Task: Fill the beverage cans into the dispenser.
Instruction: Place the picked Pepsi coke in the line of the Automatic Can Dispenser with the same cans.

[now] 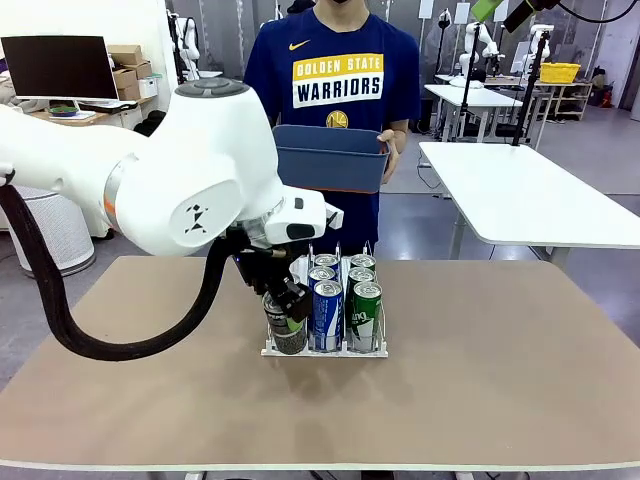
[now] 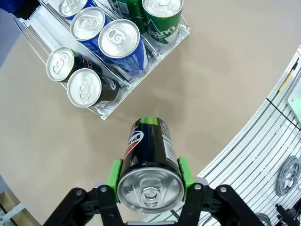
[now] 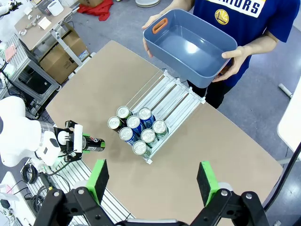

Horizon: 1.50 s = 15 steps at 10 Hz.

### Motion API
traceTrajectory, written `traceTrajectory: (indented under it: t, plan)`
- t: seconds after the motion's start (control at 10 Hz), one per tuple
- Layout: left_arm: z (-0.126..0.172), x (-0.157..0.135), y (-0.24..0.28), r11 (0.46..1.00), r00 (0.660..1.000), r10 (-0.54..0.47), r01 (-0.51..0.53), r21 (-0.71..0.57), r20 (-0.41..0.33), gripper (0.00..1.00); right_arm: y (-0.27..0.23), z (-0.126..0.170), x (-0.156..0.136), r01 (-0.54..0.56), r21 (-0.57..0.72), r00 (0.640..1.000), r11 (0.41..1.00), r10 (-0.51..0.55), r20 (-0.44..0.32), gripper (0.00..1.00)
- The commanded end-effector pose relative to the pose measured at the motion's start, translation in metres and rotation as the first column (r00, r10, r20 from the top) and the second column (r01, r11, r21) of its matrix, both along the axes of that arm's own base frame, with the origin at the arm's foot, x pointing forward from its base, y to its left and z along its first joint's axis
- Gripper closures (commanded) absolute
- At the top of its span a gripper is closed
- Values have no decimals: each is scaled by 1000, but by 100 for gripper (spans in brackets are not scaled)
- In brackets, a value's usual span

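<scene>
A black can [image 2: 149,160] is pinched between the green pads of the left gripper [image 2: 149,176], above the table [image 2: 225,70], at 6 o'clock from the dispenser [image 2: 141,70]. Eight cans [image 3: 136,129] are seen standing in the dispenser's near end. The right gripper [image 3: 153,181] is spread wide, holding nothing. A blue-grey bin [image 3: 190,47] is held by the person's hands [image 3: 235,56] at 12 o'clock.

The left gripper [image 2: 149,188] clamps a black can [image 2: 148,162] between its green pads [image 2: 184,169], above bare table [image 2: 216,80]. Beyond it, the white rack [image 2: 110,106] holds black, blue and green cans.
</scene>
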State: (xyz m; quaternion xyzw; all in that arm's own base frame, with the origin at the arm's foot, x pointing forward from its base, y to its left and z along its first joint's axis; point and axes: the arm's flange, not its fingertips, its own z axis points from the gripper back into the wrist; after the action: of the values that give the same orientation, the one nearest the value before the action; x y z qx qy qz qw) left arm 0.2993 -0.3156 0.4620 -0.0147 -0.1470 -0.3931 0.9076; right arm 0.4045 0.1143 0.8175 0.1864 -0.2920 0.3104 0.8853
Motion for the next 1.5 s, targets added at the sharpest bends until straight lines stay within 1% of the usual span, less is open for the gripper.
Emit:
traceTrajectory:
  t: [0.0,0.1,0.2,0.3,0.4,0.5,0.6,0.7,0.8,1.1,1.4]
  plan:
    - [-6,4,4,999,1000,2,-2,-43,11,42,0,0,-1,0,0,1000,1000,0,0,0]
    - [16,-2,-8,993,1000,8,-10,-119,-13,42,0,0,-1,0,0,1000,1000,0,0,0]
    - [-5,2,1,1000,1000,2,-2,-4,2,42,0,0,-1,0,0,1000,1000,0,0,0]
    - [-5,2,1,1000,1000,2,-2,-4,2,42,0,0,-1,0,0,1000,1000,0,0,0]
    - [0,1,-2,999,1000,10,-10,-35,-2,42,0,0,-1,0,0,1000,1000,0,0,0]
    - [-10,4,-9,1000,1000,19,-19,-1,-21,42,0,0,-1,0,0,1000,1000,0,0,0]
    - [-21,16,-8,998,998,61,-62,-21,-30,42,0,0,-1,0,0,1000,1000,0,0,0]
    - [-31,26,-2,996,996,88,-88,-32,-22,42,0,0,-1,0,0,1000,1000,0,0,0]
    - [-35,34,2,994,995,101,-102,-41,-25,42,0,0,-1,0,0,1000,1000,0,0,0]
    - [-40,52,9,988,989,147,-147,-50,8,42,0,0,-1,0,0,1000,1000,0,0,0]
    - [-35,83,11,979,980,193,-190,-66,43,42,0,0,-1,0,0,1000,1000,0,0,0]
